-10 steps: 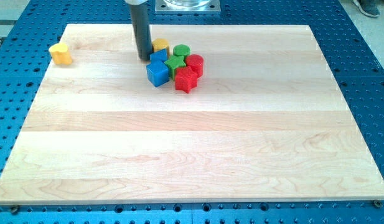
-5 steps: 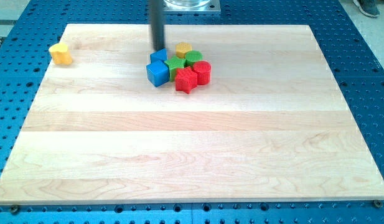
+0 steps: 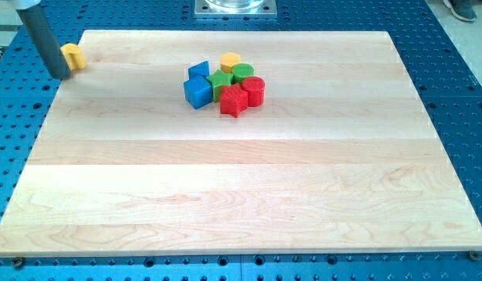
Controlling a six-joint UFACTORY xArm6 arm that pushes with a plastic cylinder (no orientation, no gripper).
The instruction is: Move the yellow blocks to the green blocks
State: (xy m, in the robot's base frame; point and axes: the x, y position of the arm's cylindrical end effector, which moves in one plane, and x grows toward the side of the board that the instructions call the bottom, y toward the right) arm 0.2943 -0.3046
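Note:
A yellow block lies near the board's top left corner. My tip stands just to its left, touching or nearly touching it. A second yellow block sits at the top of a cluster in the upper middle, against a green cylinder and a green star-like block.
The cluster also holds two blue blocks, a red star and a red cylinder. The wooden board lies on a blue perforated table. A metal mount stands at the view's top.
My tip has swung from beside the cluster to the far left, next to the lone yellow block. The cluster's yellow block and green cylinder were pushed right earlier.

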